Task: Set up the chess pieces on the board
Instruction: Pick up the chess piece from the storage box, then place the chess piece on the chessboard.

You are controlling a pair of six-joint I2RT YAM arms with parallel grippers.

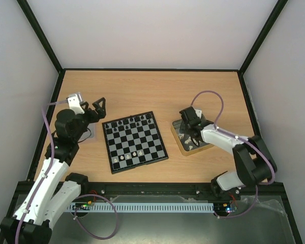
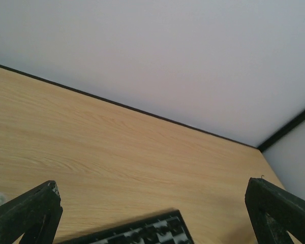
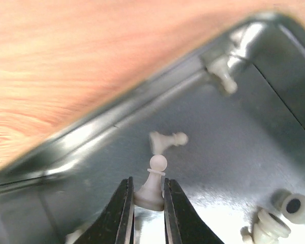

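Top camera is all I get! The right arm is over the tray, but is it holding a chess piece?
Observer: Yes. The right jaws are shut on a white pawn, which is upright inside the tray.
Operator: Are there more pieces near it?
Observer: A second white pawn lies on its side just beyond the held one.
Operator: What about the left arm?
Observer: The left jaws are wide open with nothing between them.

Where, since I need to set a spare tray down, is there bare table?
The table is bare along its far side, behind the board and gold-rimmed tray; a narrower strip runs between board and near edge. Crowded: left of the board, under the left end effector, and inside the tray.
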